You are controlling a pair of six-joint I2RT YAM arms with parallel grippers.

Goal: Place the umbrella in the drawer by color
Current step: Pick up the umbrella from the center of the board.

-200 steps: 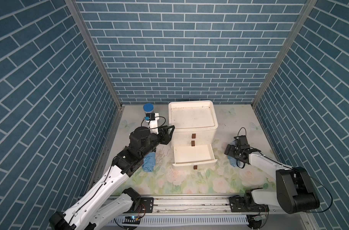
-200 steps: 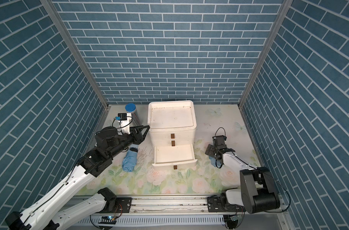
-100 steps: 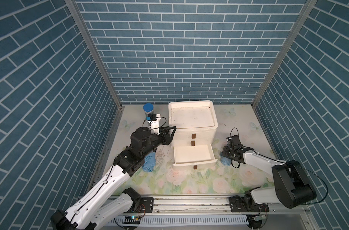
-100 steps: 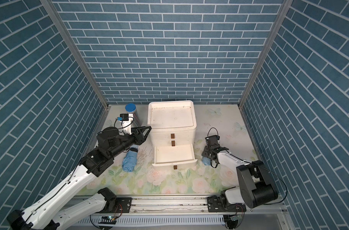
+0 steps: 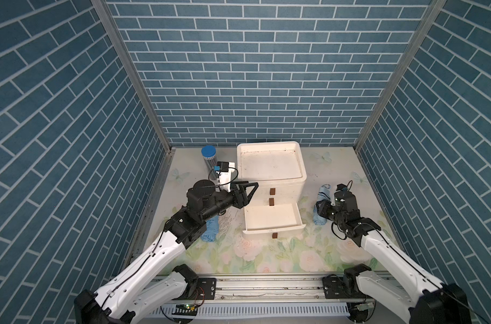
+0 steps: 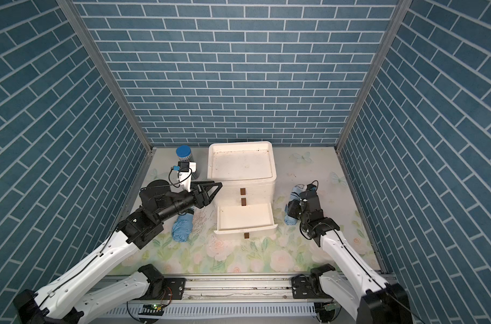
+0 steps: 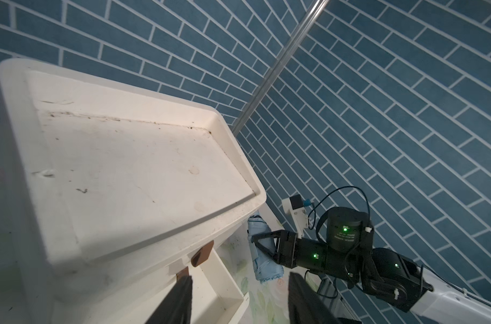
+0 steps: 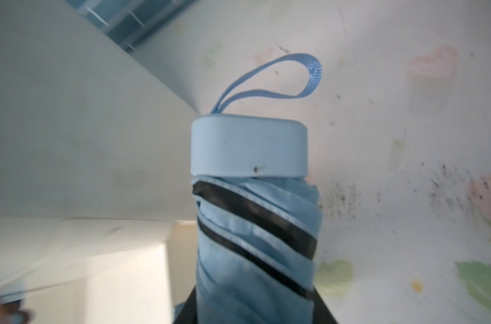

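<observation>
Blue brick walls (image 5: 252,84) are enclosing a tabletop covered by a pale floral mat (image 5: 280,252). A white cabinet (image 5: 271,168) with three brown-handled drawers is standing near the back of the mat. Its bottom drawer (image 5: 272,231) is sitting pulled out, and in both top views the inside is showing bare.

To the right of the cabinet, a folded light blue umbrella (image 5: 322,193) is hanging in the air, just beside the cabinet's side wall. The right gripper (image 5: 321,210) is lifting it, with its dark fingers pressing against the fabric on both sides. In the right wrist view, the umbrella's handle cap (image 8: 248,148) and looped strap (image 8: 294,81) are pointing away from the gripper.

The left gripper (image 5: 251,195) is hovering in the air by the cabinet's front left corner, at about the height of the upper drawers. Its jaws are standing apart, with nothing between them.

A second blue umbrella (image 6: 182,227) is lying on the mat to the left of the open drawer, partly under the left arm. A blue-lidded cylinder (image 5: 209,157) is standing upright behind it, near the back left corner.
</observation>
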